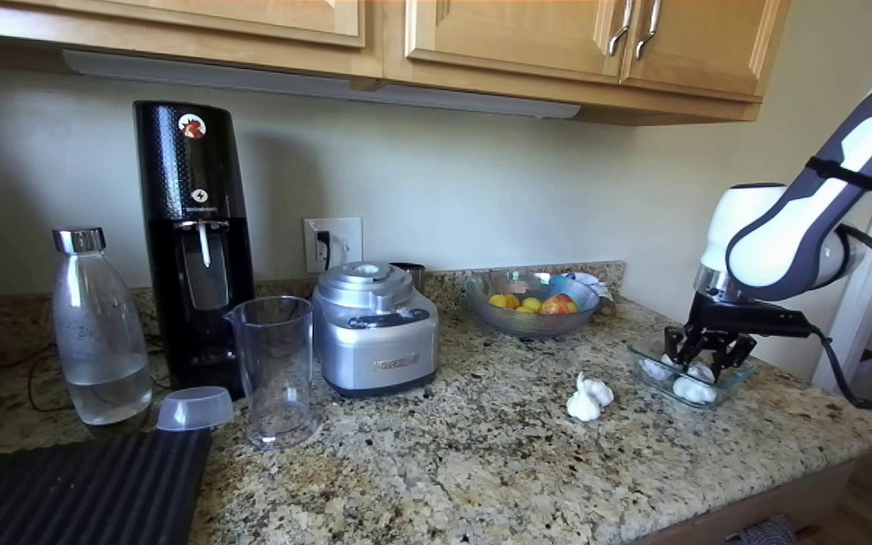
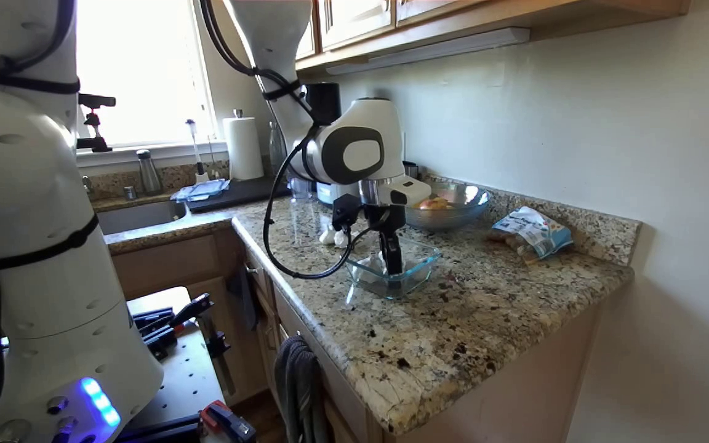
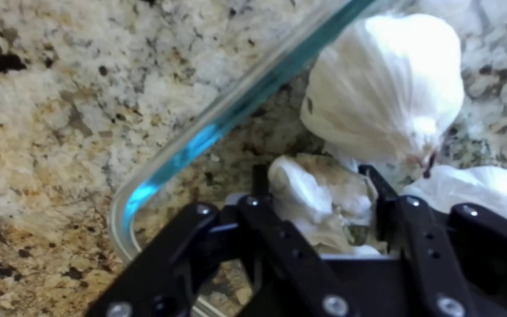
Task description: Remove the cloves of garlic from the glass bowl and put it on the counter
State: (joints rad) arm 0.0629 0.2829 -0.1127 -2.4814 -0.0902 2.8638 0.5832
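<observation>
Black two-fingered gripper (image 3: 315, 175) reaches down into a shallow, rectangular clear glass bowl (image 3: 201, 139) with a blue-green tinted rim. Wrist view: jaws part-way together, against both sides of a papery, white-and-tan garlic bulb (image 3: 319, 193) pinched between them, inside the bowl. Whether it touches the bowl's floor, cannot tell. Just beside it in the bowl, a larger, rounded white bulb (image 3: 385, 88), and a paler, partly hidden bulb (image 3: 473, 190) next to the gripper. Two more whitish bulbs (image 1: 584, 405), seen in both exterior views, lie close together on the glossy, speckled beige-and-brown granite counter (image 1: 466, 469), near the bowl. Also on the counter: a large, round, bluish fruit bowl (image 1: 534, 325) with yellow and red fruit (image 1: 557, 305), a squat silver food processor (image 1: 379, 344), a tall black soda machine (image 1: 194, 178), a blue-and-white plastic packet (image 2: 536, 231).
</observation>
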